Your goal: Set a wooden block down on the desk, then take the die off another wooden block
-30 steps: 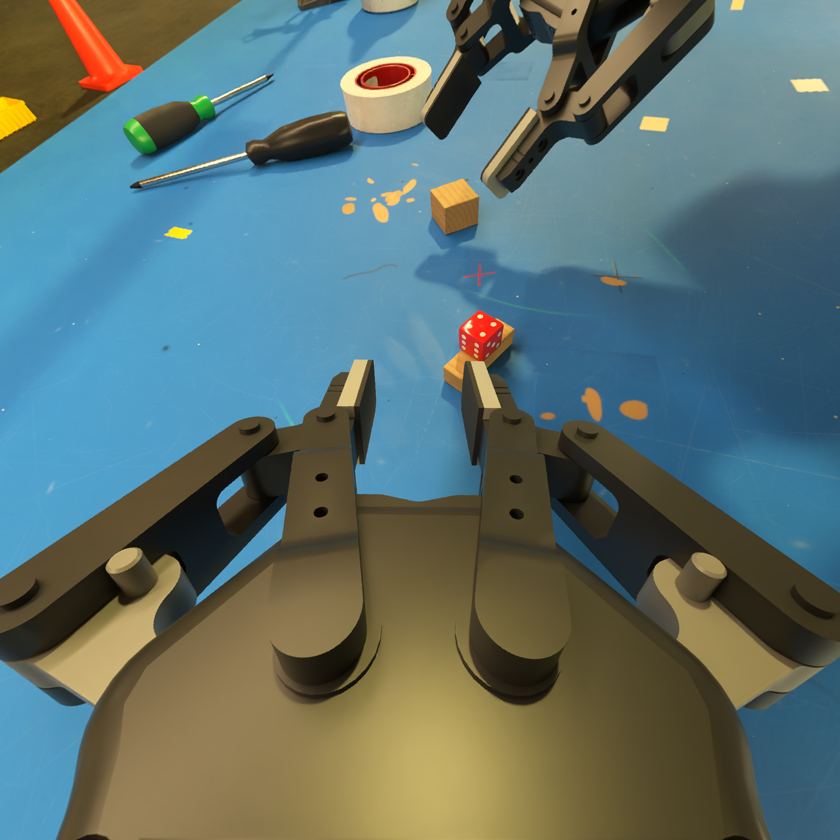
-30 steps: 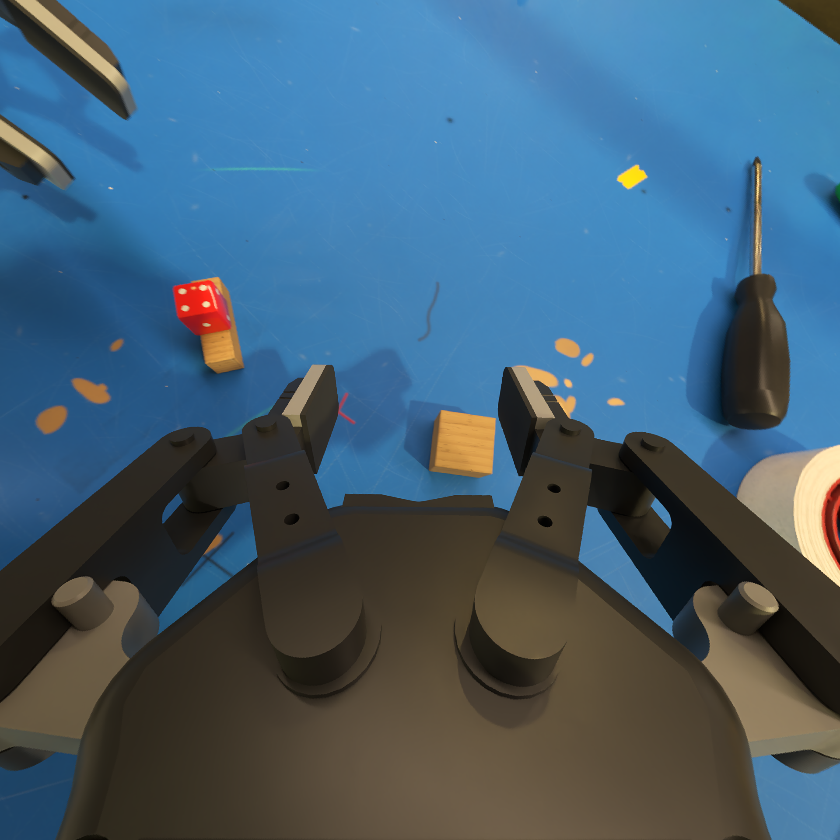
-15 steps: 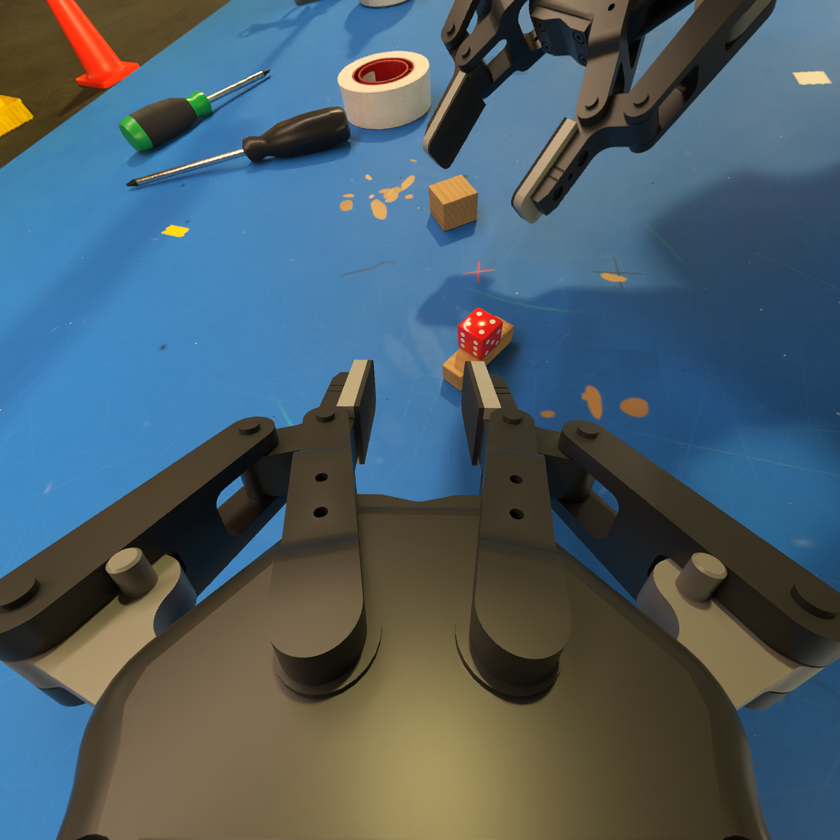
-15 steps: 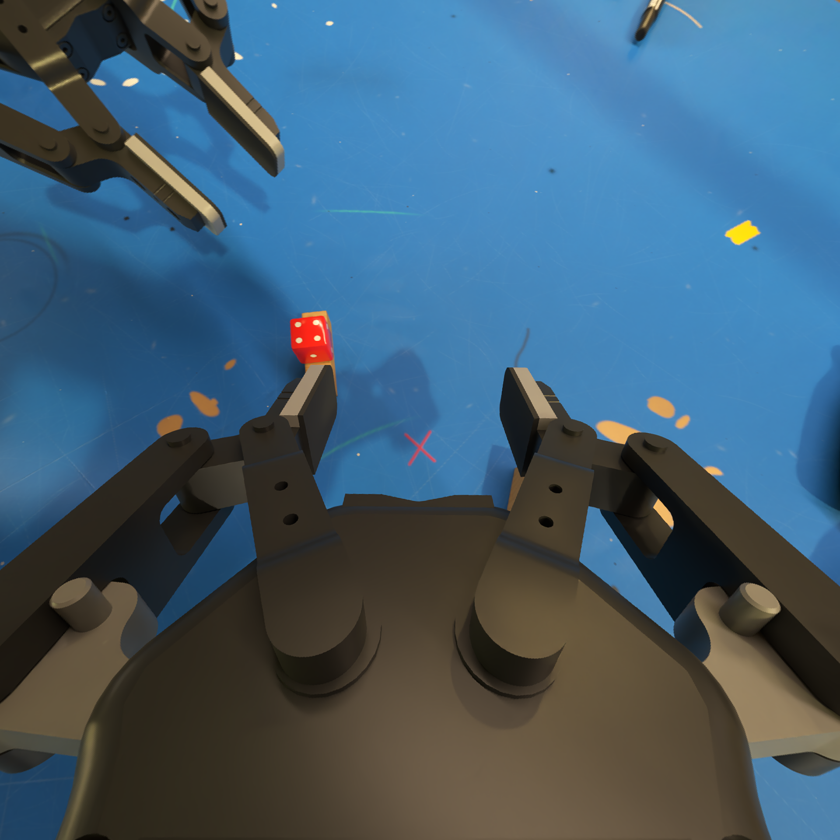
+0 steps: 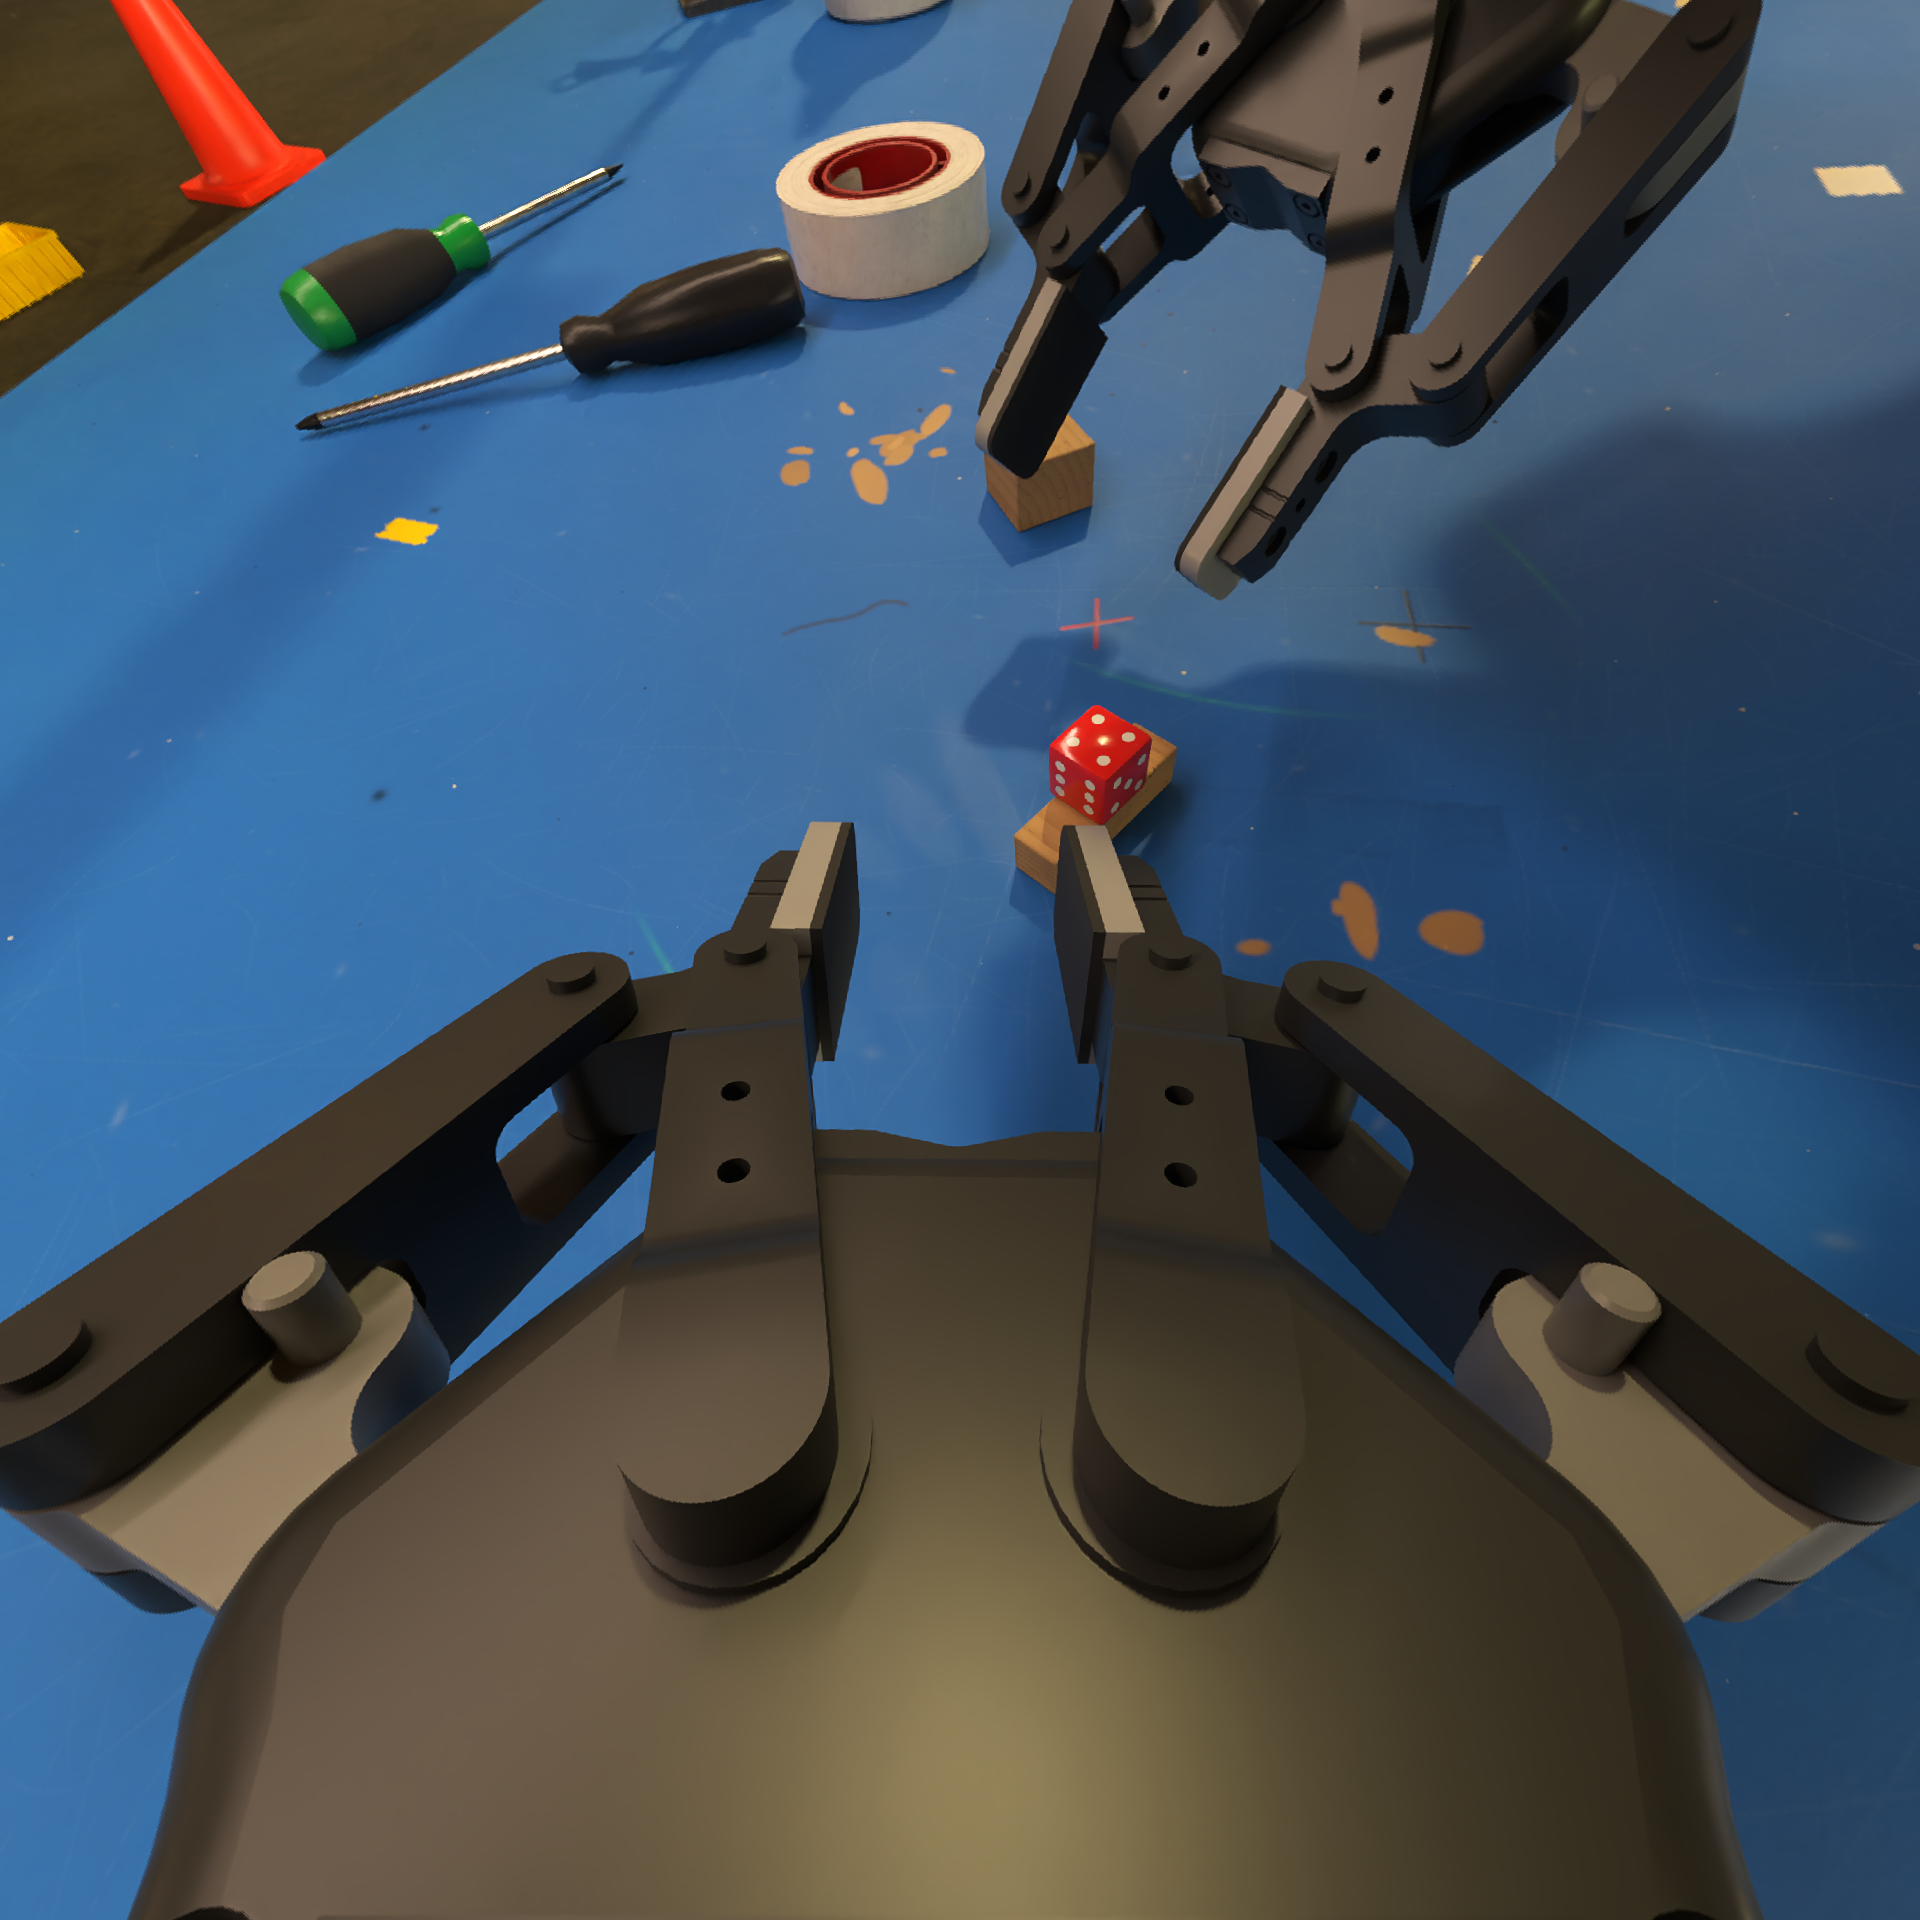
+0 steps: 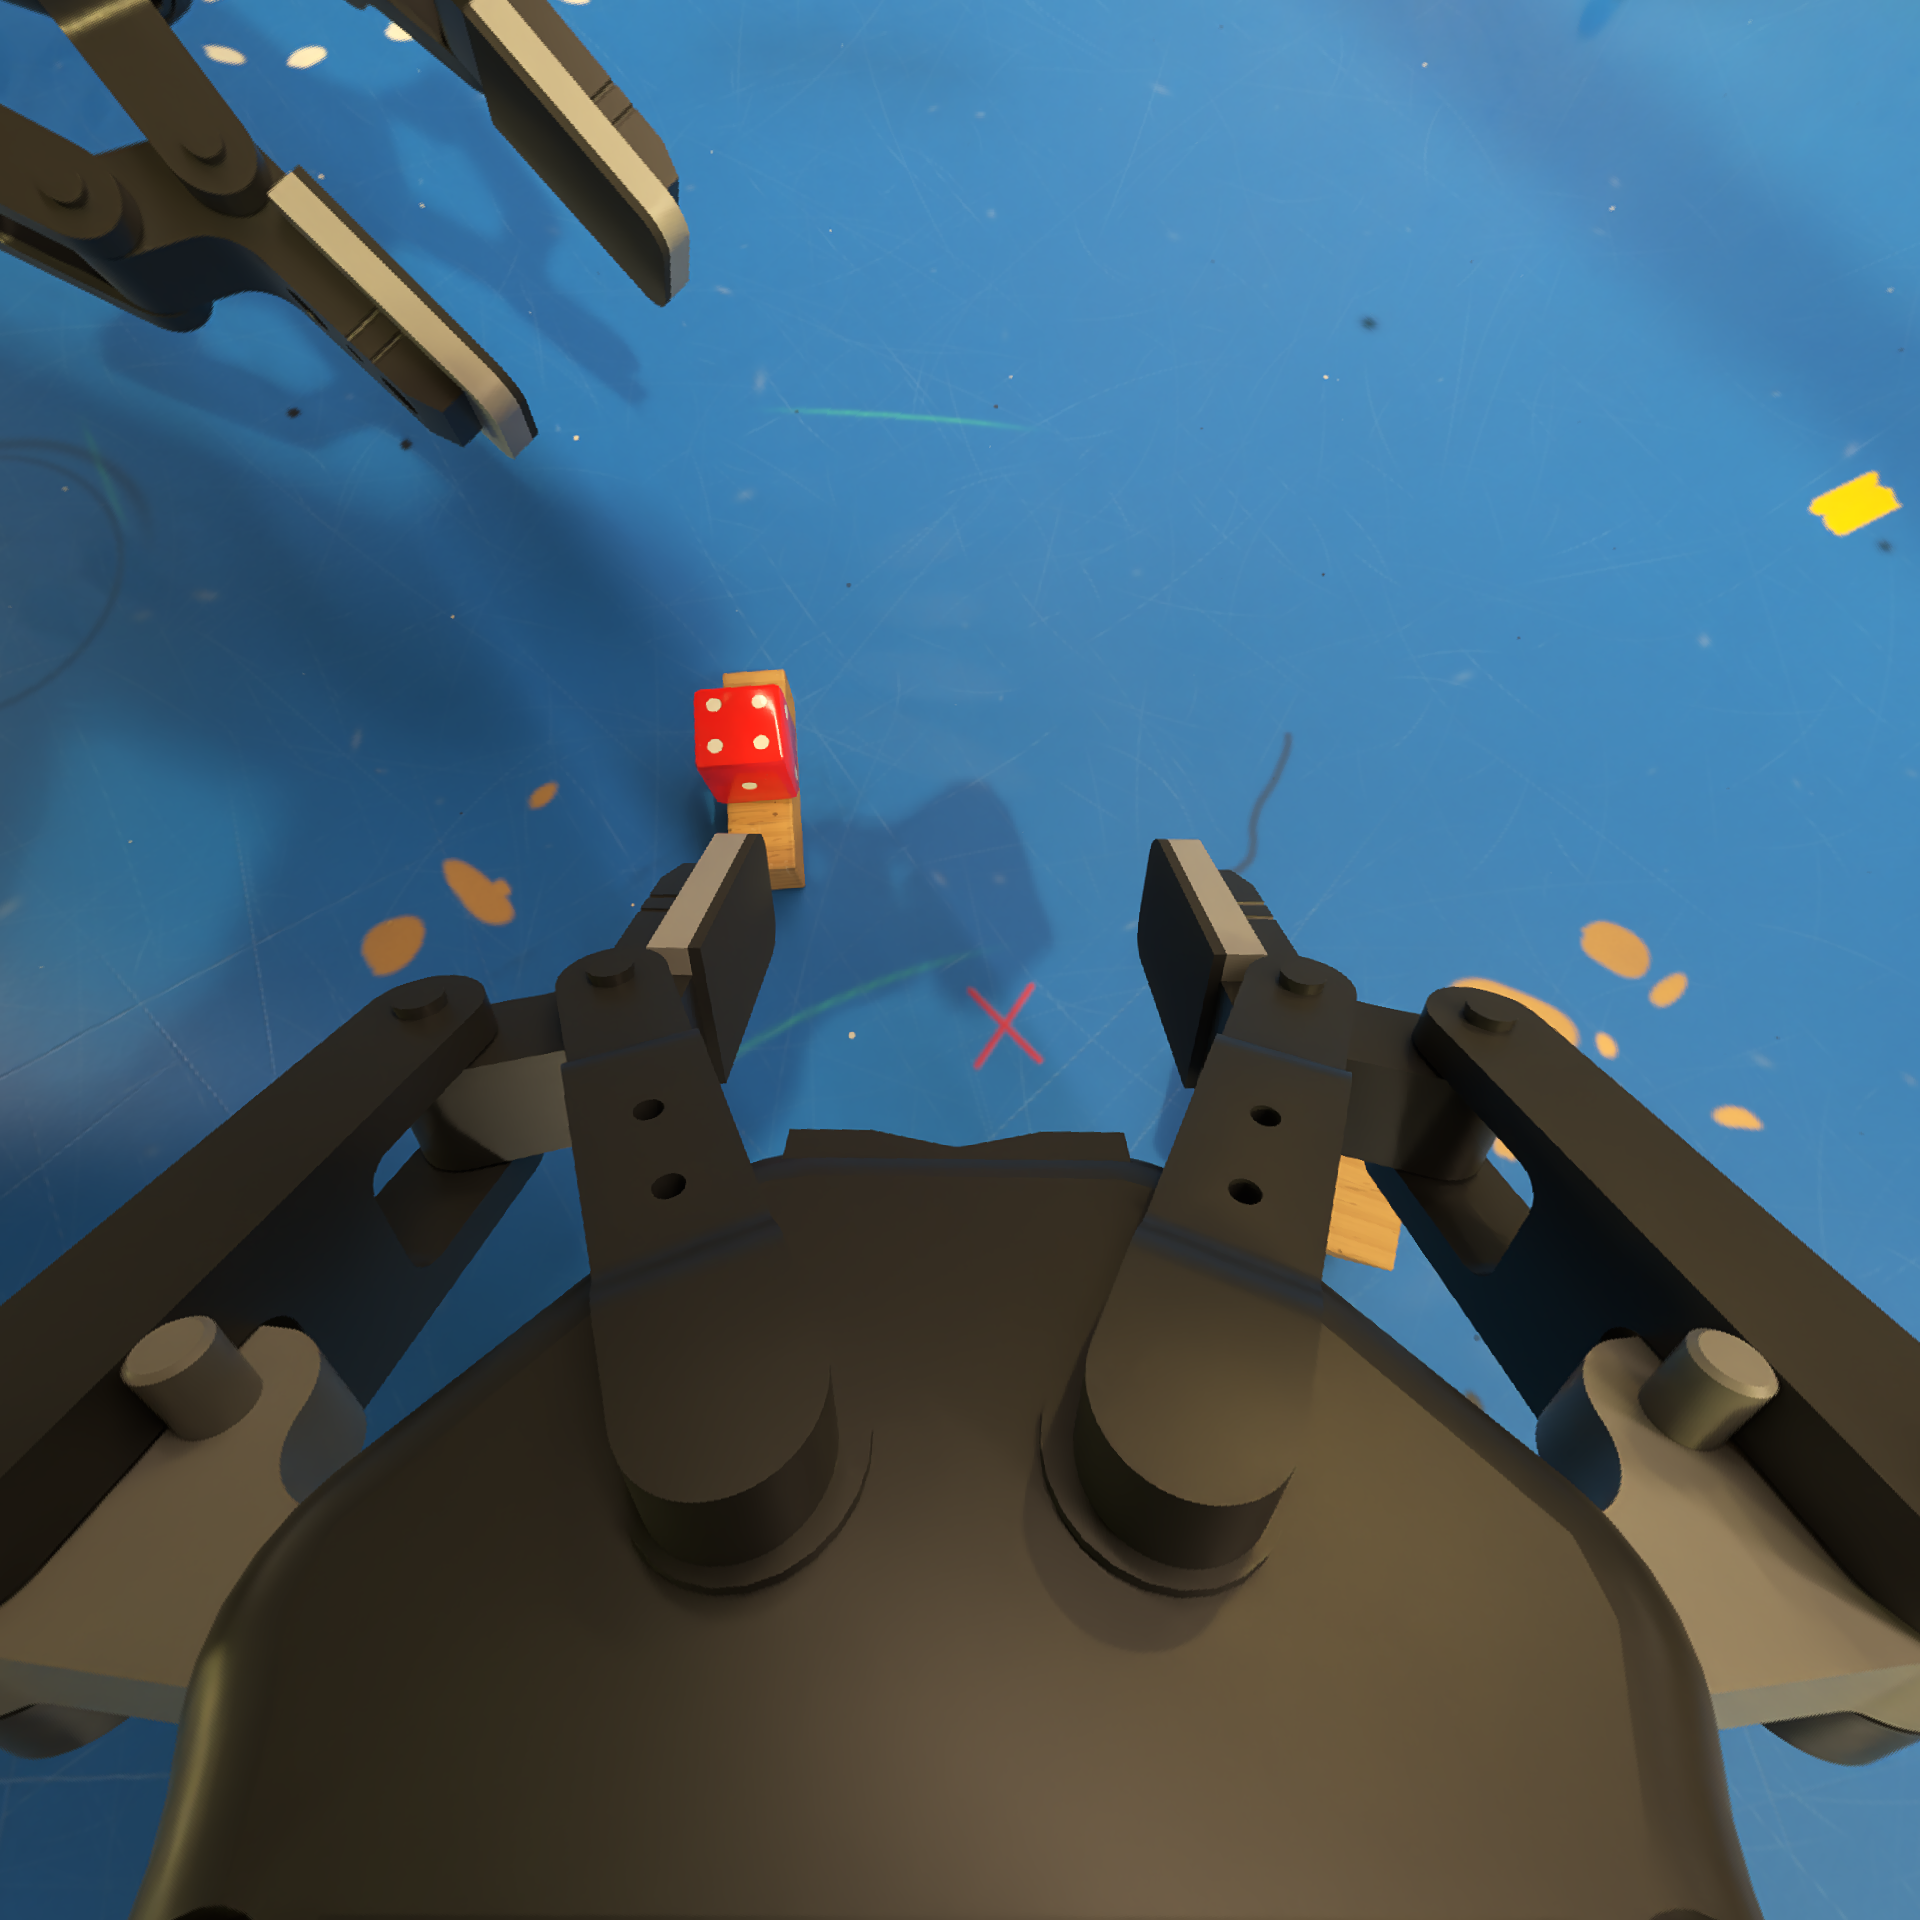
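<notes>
While both tools hang with fingers apart | red die (image 6: 746,740) on flat wooden block (image 6: 774,847), just ahead of right tool (image 6: 954,902) | cube block (image 5: 1041,478) on table (image 5: 520,727) under it | left tool (image 5: 954,883) empty

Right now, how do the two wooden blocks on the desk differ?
The cube block is roughly as tall as it is wide; the flat block is low and elongated. The cube block's top is bare, while the flat block carries the red die. The open right gripper hangs over the cube block, and the open left gripper sits just short of the flat block. Both are light wood, resting on the blue desk.
</notes>
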Tool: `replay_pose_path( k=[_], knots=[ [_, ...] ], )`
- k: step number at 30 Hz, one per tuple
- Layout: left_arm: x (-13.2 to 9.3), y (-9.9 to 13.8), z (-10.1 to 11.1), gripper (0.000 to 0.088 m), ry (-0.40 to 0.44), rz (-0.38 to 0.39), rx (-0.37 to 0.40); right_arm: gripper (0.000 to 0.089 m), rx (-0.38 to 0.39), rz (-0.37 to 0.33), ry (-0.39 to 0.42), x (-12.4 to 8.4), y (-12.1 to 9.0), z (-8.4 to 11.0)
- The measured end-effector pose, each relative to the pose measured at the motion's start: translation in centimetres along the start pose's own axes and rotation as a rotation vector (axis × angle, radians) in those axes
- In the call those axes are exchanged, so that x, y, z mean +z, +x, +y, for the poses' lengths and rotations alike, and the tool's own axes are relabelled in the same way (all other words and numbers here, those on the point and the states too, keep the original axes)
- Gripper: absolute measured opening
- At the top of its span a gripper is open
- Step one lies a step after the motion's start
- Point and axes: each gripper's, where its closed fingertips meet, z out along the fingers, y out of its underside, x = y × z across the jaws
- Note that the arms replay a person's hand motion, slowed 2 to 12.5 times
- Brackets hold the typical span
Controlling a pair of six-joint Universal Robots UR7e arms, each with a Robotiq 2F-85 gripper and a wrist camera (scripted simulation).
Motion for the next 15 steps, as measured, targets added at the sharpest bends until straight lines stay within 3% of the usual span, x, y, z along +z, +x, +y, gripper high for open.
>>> replay_pose_path(
  k=[15],
  knots=[
    [0.0,0.2,-0.2,0.0347,0.004,0.002,0.005,0.0593,0.032,-0.082,0.032,0.9,-1.2,-0.4]
  ],
)
